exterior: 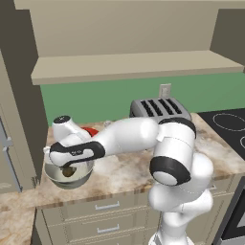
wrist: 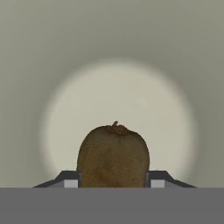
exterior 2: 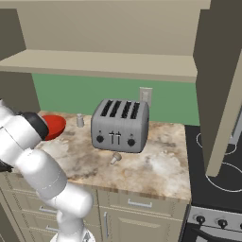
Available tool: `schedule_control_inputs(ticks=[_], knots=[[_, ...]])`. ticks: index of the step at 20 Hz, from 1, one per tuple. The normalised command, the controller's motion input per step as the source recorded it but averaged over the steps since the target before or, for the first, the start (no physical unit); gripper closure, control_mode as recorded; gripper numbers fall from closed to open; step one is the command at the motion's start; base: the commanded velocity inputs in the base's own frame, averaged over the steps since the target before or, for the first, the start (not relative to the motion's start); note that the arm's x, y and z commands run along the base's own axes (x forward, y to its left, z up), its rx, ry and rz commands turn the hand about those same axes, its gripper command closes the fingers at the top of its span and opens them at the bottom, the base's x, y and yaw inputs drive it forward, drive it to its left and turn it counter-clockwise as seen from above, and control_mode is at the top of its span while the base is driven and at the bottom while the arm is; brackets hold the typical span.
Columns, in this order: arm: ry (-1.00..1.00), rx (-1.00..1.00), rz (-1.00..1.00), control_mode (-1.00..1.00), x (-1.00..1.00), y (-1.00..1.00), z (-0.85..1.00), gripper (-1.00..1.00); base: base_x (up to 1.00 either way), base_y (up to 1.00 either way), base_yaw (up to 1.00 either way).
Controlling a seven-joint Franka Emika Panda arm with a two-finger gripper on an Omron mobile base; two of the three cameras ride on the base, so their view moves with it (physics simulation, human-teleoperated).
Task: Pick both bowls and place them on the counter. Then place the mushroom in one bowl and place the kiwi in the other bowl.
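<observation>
A matte, finely fuzzy brown kiwi (wrist: 113, 155) sits over the smooth pale cream inside of a shiny metal bowl (exterior: 67, 176); nearby, a glossy red bowl (exterior 2: 53, 126), a brushed-metal toaster (exterior 2: 120, 125) and a mottled polished-stone counter (exterior 2: 156, 168).

The kiwi (wrist: 113, 155) was matte olive-brown against the pale cream inside of the silvery-grey bowl (exterior: 67, 178). The red bowl (exterior 2: 55, 126) shone glossy on the counter (exterior 2: 156, 165), which was beige-brown, mottled with pale patches. The toaster (exterior 2: 120, 125) was grey metal, the far wall (exterior 2: 94, 94) green.
</observation>
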Motion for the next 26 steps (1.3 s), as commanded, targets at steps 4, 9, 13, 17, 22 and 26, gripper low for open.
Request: schedule_control_inputs(ticks=[4, 9, 13, 17, 22, 26], knots=[[0.00, 0.00, 0.00, -1.00, 0.08, 0.00, 0.00, -1.00, 0.00, 0.00, 0.00], [0.00, 0.00, 0.00, -1.00, 0.06, 0.00, 0.00, -1.00, 0.00, 0.00, 0.00], [0.00, 0.00, 0.01, -1.00, 0.01, 0.00, 0.00, -1.00, 0.00, 0.00, 0.00], [0.00, 0.00, 0.02, -1.00, 0.00, -0.01, 0.07, -1.00, 0.00, 0.00, 0.00], [0.00, 0.00, 0.01, -1.00, -0.07, -0.18, 0.22, -1.00, 0.00, 0.00, 0.00], [0.00, 0.00, 0.00, -1.00, -0.23, -0.33, 0.18, -1.00, 0.00, 0.00, 0.00]])
